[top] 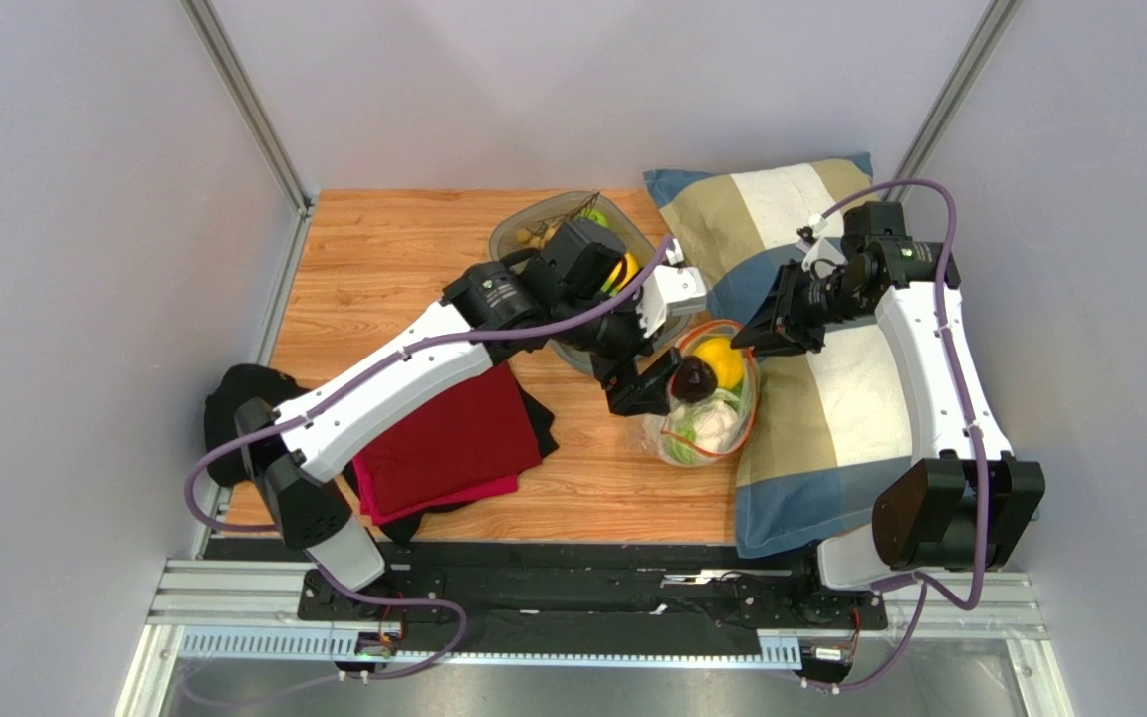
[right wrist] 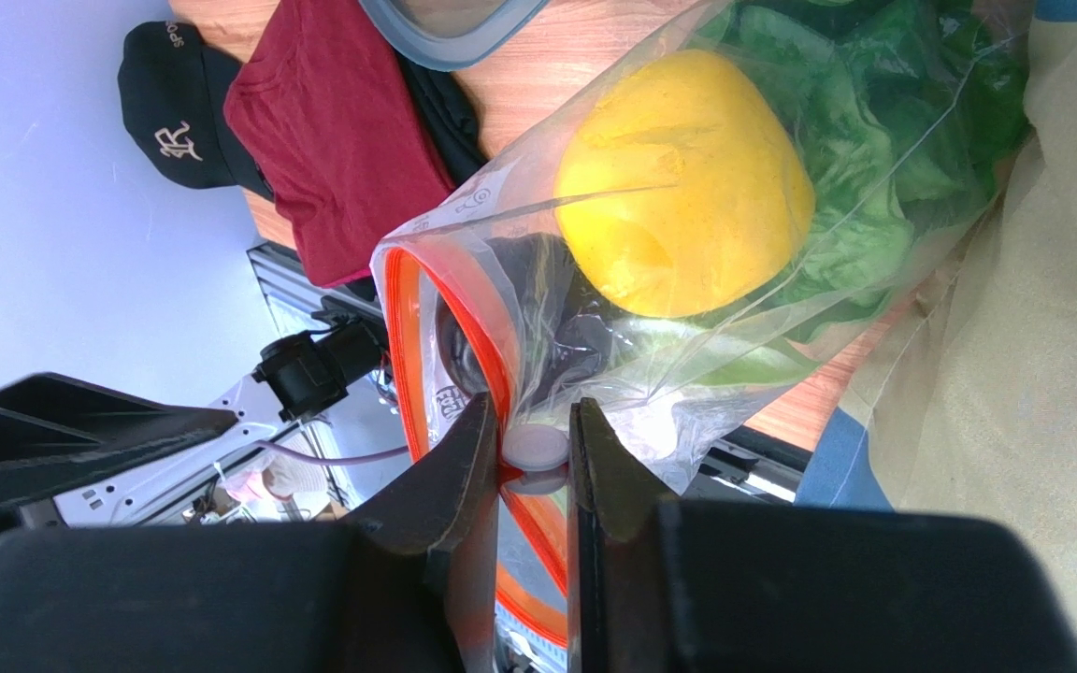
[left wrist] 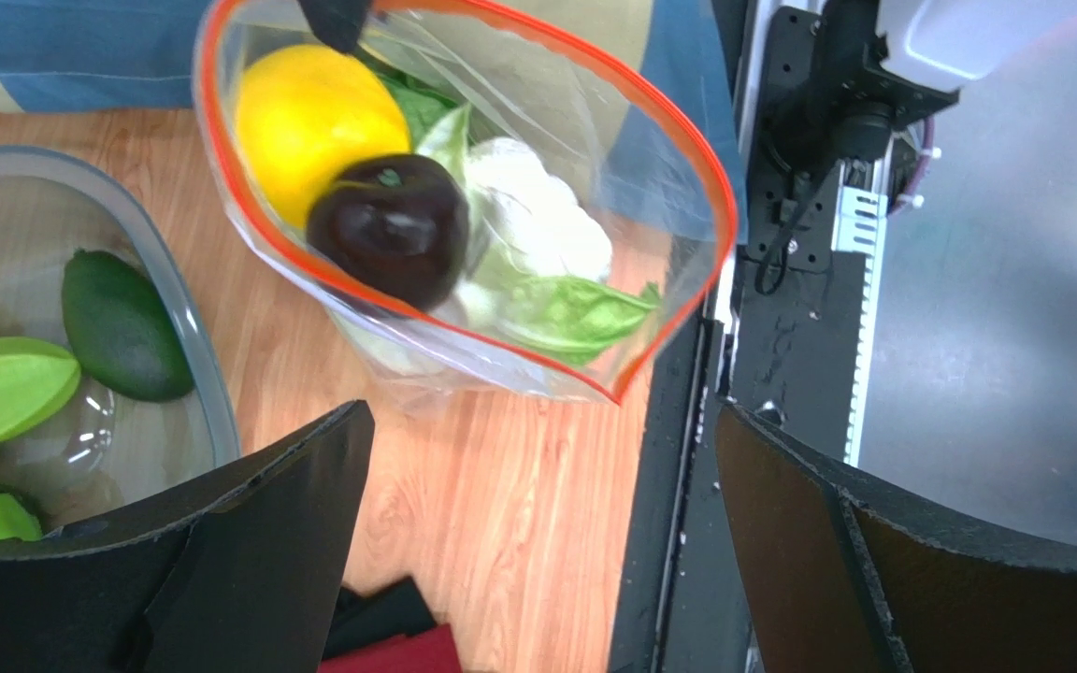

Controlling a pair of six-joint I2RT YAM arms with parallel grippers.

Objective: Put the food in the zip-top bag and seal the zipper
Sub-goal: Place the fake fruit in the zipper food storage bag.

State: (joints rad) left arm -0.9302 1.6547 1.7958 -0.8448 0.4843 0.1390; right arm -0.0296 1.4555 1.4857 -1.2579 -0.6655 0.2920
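The zip-top bag (top: 707,404) hangs open over the wood table, its red-orange zipper (left wrist: 671,154) forming a wide loop. Inside it lie the yellow fruit (left wrist: 313,119), the white cauliflower (left wrist: 544,218), green cabbage leaves (left wrist: 558,311) and a dark round fruit (left wrist: 390,225) at the mouth. My right gripper (right wrist: 533,446) is shut on the bag's mouth at a white slider on the zipper (right wrist: 404,337); the yellow fruit (right wrist: 685,182) and cabbage (right wrist: 867,154) show through the plastic. My left gripper (left wrist: 544,477) is open and empty, just left of the bag's mouth (top: 640,392).
The grey oval tray (left wrist: 207,379) holding green fruits (left wrist: 116,323) stands left of the bag. A striped pillow (top: 834,404) lies at the right under the right arm. A red cloth (top: 438,441) and a black cap (top: 236,411) lie at the front left.
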